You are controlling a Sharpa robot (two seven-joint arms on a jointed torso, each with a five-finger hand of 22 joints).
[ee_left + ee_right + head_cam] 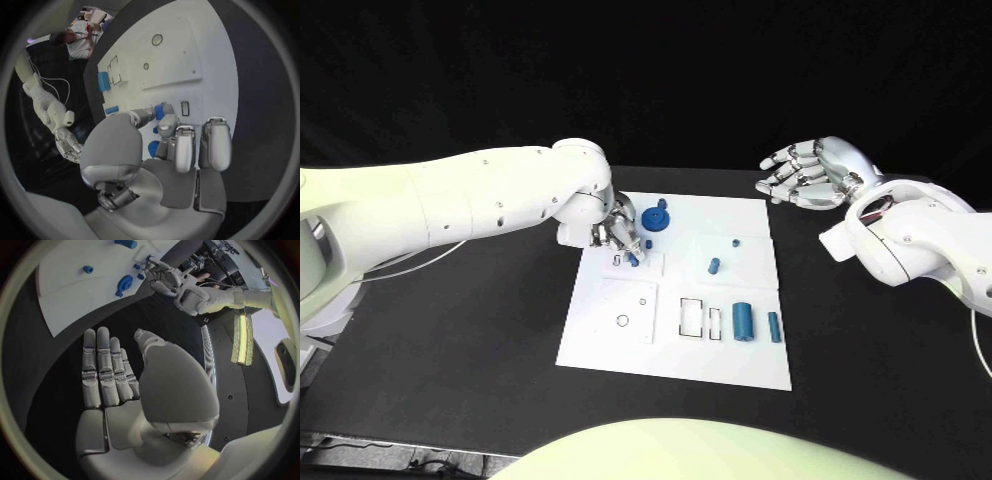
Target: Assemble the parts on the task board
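The white task board [733, 370] lies in the middle of the black table. My left hand [607, 232] hovers over the board's far left part and pinches a small blue part [633, 257] between thumb and a finger, just beside a small rectangular slot [619, 263]. The left wrist view shows the same blue part [164, 110] at the fingertips [170, 124], next to the slot [185, 107]. A blue gear-like part [656, 217] stands right of that hand. My right hand [808, 172] hangs open with fingers spread, off the board's far right corner, holding nothing [109, 371].
Two small blue pieces [736, 242] [714, 266] sit mid-board. A blue cylinder [741, 321] and a thin blue bar [773, 327] lie near the right front, beside two rectangular outlines [691, 316]. A round hole [622, 321] marks the left front. Black table surrounds the board.
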